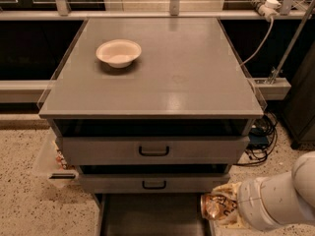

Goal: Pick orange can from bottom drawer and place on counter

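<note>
The pincer [222, 208] was at the lower right of the view, clenched around the orange can [212, 206]. The can was held tilted over the right-hand wall of the open bottom drawer [147, 215], just below the front of the middle drawer [154, 183]. It appeared clear of the drawer floor and sat well below the table [187, 77]. Risks from this position: a straight vertical lift would probably strike the projecting drawer fronts or the table's front edge and dislodge the can. A tilted can may also slip in the grip. Placement close to the white bowl [118, 52] could knock the bowl.
</note>
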{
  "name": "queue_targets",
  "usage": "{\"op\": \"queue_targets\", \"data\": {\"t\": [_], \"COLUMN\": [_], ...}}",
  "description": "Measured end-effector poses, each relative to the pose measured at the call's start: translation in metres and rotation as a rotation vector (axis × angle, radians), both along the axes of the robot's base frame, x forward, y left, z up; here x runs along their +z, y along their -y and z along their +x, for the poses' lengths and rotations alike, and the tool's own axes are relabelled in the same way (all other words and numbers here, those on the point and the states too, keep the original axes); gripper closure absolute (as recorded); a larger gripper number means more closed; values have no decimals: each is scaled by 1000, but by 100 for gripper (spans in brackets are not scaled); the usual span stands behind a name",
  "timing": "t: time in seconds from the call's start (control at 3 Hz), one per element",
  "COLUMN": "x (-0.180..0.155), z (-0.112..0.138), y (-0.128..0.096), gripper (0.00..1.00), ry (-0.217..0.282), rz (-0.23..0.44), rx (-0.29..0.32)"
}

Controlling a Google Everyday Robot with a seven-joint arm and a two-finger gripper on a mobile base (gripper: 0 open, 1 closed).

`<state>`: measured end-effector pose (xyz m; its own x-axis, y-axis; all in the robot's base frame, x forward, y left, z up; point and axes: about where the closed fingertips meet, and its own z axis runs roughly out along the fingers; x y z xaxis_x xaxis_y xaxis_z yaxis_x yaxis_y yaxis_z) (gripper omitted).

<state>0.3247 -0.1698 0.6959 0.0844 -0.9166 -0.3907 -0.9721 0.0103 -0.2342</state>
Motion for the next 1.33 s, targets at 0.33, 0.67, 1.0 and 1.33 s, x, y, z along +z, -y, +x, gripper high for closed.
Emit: {"op": "queue_targets", "data": {"t": [0.33,0.67,1.0,1.33], "x": [17,90,161,161], "z": [6,39,59,59], "y": [-3,-34,-57,-57], "gripper": [100,100,100,100], "ry": [27,172,308,308], "rz": [27,90,114,114], "rx": [3,90,146,146]}}
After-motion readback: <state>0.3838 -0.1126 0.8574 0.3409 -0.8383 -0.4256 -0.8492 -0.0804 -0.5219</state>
